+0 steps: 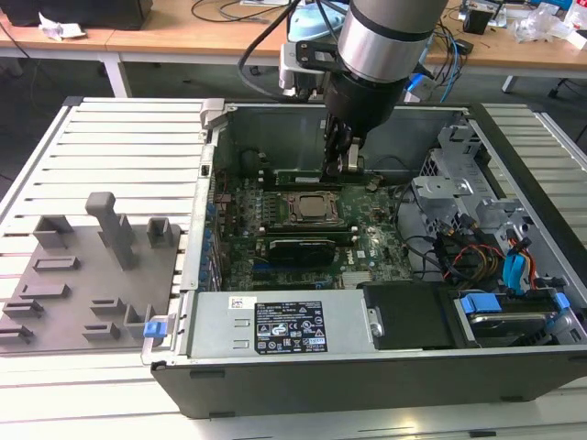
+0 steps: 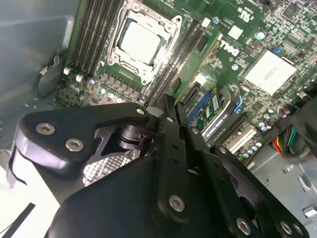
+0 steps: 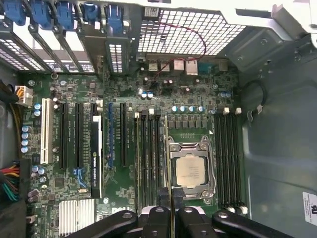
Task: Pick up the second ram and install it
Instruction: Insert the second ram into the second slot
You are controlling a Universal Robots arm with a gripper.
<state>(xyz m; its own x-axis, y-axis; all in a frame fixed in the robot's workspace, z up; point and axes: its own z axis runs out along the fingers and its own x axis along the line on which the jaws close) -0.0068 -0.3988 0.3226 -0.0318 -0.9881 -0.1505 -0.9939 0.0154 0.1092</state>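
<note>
Already picked: gripper point(image 1: 341, 169) clamped on ram point(image 1: 293, 174)
Ram stands just beside CPU socket point(image 1: 307, 209) on motherboard point(image 1: 367, 247); seating unclear, install unfinished

The exterior view looks down from high up, a bit away, at the whole open computer case point(image 1: 385, 380) in the middle of the frame. Both wrist views hang close over the motherboard point(image 3: 129, 79) point(image 2: 233, 29). The first wrist view looks straight down. The second wrist view slants past the pincer point(image 2: 172, 106). All three share the CPU socket point(image 1: 312, 209) point(image 2: 141, 42) point(image 3: 192, 171).

End effector point(image 1: 343, 165) inside open computer case point(image 1: 367, 371), gripping second ram point(image 1: 293, 173) beside CPU socket point(image 1: 304, 208)
</note>
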